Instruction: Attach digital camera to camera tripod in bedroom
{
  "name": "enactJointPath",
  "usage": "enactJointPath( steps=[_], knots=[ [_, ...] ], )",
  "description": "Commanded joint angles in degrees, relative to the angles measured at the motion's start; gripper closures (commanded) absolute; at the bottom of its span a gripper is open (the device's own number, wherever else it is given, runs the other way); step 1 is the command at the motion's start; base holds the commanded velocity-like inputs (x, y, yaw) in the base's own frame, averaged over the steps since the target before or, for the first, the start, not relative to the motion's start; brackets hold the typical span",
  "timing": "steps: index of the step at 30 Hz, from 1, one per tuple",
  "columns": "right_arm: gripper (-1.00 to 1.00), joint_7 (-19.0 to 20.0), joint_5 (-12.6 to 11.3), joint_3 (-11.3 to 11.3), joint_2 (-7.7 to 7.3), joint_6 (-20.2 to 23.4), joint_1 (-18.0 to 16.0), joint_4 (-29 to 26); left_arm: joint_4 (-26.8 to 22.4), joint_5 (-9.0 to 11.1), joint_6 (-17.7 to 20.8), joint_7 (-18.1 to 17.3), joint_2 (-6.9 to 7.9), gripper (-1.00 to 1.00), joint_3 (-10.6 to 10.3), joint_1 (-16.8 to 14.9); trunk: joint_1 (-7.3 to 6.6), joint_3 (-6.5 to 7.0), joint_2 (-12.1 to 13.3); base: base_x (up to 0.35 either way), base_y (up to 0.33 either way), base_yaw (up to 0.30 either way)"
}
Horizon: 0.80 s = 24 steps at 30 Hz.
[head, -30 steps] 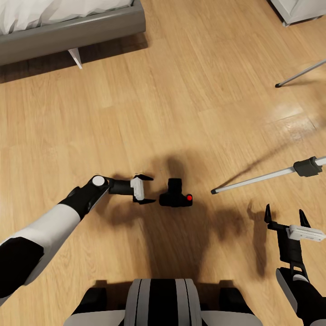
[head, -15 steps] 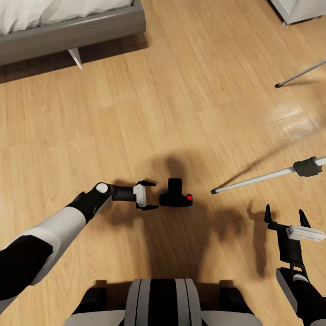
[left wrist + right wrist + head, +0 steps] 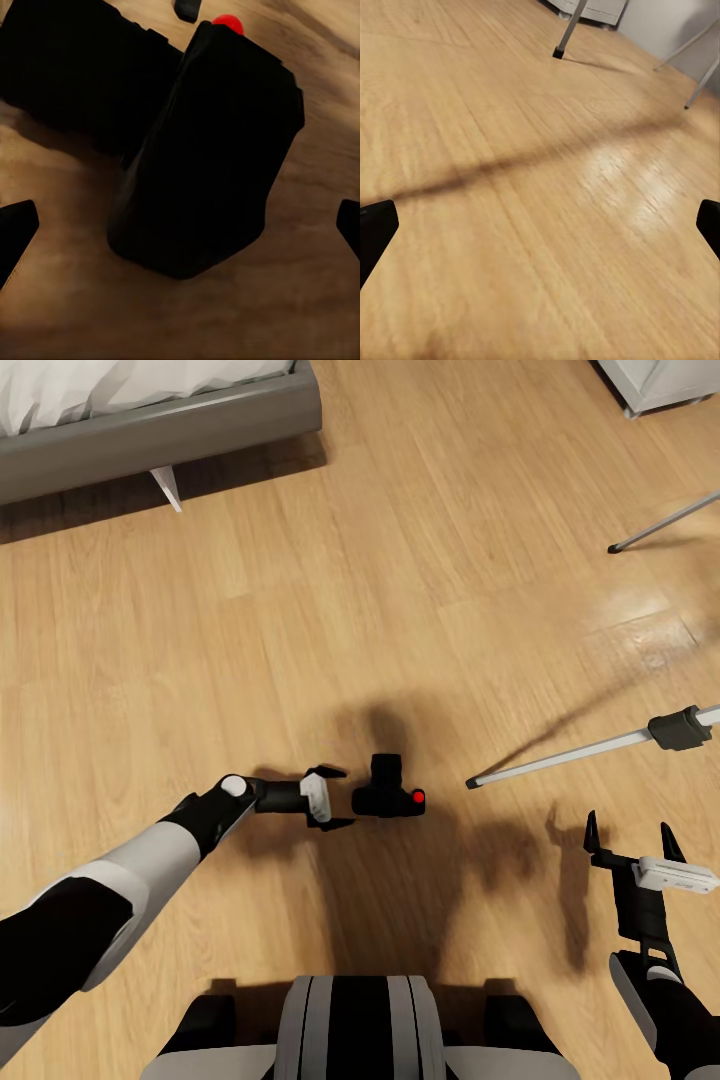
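Digital camera [image 3: 388, 792] on floor; left pincer [image 3: 340, 797] spread beside it.

Head view looks steeply down on the floor [image 3: 300, 610]; left wrist view sits close to the digital camera [image 3: 202, 150], shared with head view [image 3: 388, 792].

no text, label, brand, number or sign can be read on anything here.
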Motion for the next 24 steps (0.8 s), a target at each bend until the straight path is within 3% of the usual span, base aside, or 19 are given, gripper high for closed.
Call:
enactJointPath(
  steps=[1,5,24],
  knots=[
    [-1.0,-0.1,-0.2,0.1,-0.03,-0.2,0.0,0.0,0.0,-0.2,-0.2,0.3,-0.09,-1.0,-0.1,0.0,-0.01,-0.02,0.0,0.0,0.0,0.0],
    [-1.0,-0.1,-0.2,0.1,-0.03,-0.2,0.0,0.0,0.6,-0.2,-0.2,1.8,-0.85,-1.0,-0.1,0.0,-0.01,-0.02,0.0,0.0,0.0,0.0],
    [-1.0,-0.1,-0.2,0.1,0.01,-0.2,0.0,0.0,0.9,-0.2,-0.1,2.7,-1.31,-1.0,-0.1,0.0,-0.01,-0.02,0.0,0.0,0.0,0.0]
  ],
)
